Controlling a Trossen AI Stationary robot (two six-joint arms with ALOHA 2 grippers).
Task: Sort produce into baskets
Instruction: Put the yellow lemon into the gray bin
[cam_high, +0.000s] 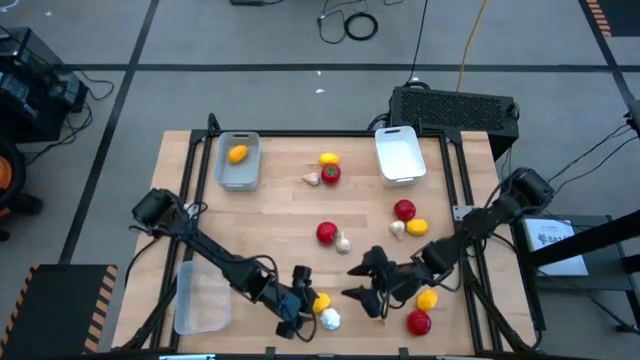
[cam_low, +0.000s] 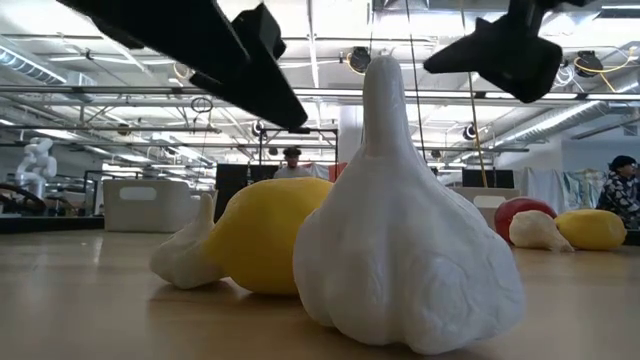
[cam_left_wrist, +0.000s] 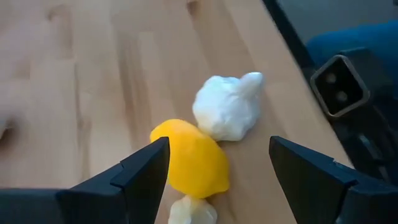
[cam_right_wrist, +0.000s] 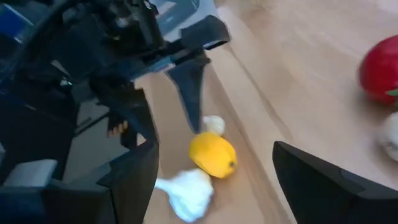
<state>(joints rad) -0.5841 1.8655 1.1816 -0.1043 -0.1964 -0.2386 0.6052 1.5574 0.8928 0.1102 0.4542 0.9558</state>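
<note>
Near the table's front edge lie a yellow lemon, a large white garlic bulb and a small garlic. They also show in the low view: garlic, lemon. My left gripper is open just left of this lemon and above it; in its wrist view the lemon lies between the fingers and the big garlic beyond. My right gripper is open and empty, right of the group. The grey basket holds one lemon. The white basket and the clear basket hold nothing.
Loose produce lies on the table: a lemon, a red piece and a garlic at the far middle; red with garlic; red, garlic, lemon; a lemon and a red piece under the right arm.
</note>
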